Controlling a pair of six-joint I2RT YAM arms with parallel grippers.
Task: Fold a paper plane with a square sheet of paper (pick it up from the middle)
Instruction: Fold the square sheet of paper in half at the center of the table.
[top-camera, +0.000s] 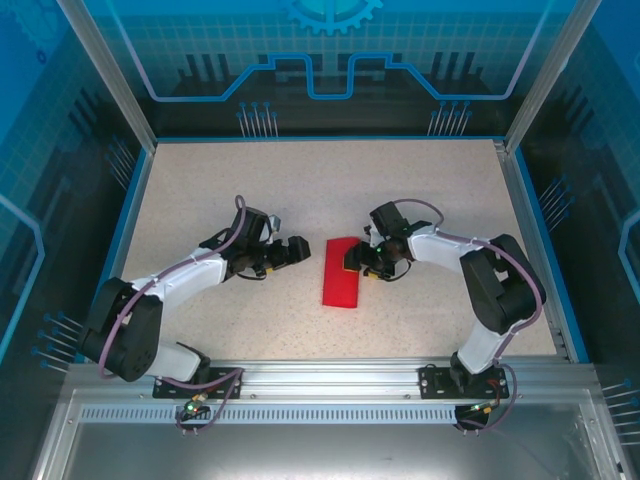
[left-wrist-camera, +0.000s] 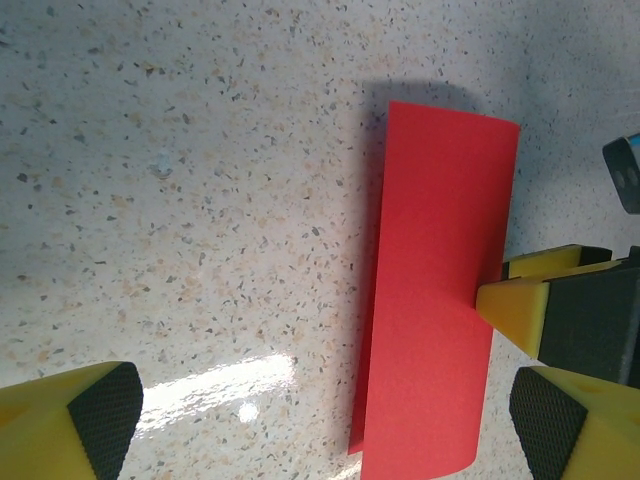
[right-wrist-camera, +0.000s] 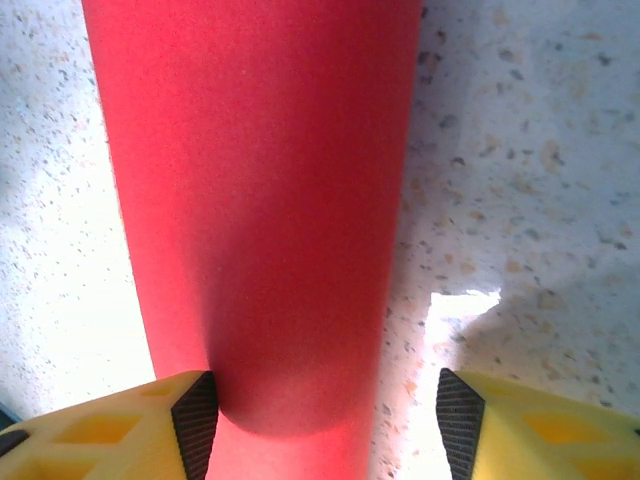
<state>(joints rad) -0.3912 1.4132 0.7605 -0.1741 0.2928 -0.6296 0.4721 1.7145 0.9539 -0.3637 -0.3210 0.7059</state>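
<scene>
Right pincer (right-wrist-camera: 322, 410): jaws apart, thin bright red sheet of paper (top-camera: 341, 273) lying between them, one pad touching it. Left pincer (left-wrist-camera: 315, 425): wide open, just beside. Sheet sits mid-table, folded once into a strip. Judged early: nose and wing folds not yet made.

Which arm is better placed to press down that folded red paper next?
Probably the right: the right gripper touches the red paper at its edge, fingers open, while the left gripper hangs apart beside it.
</scene>
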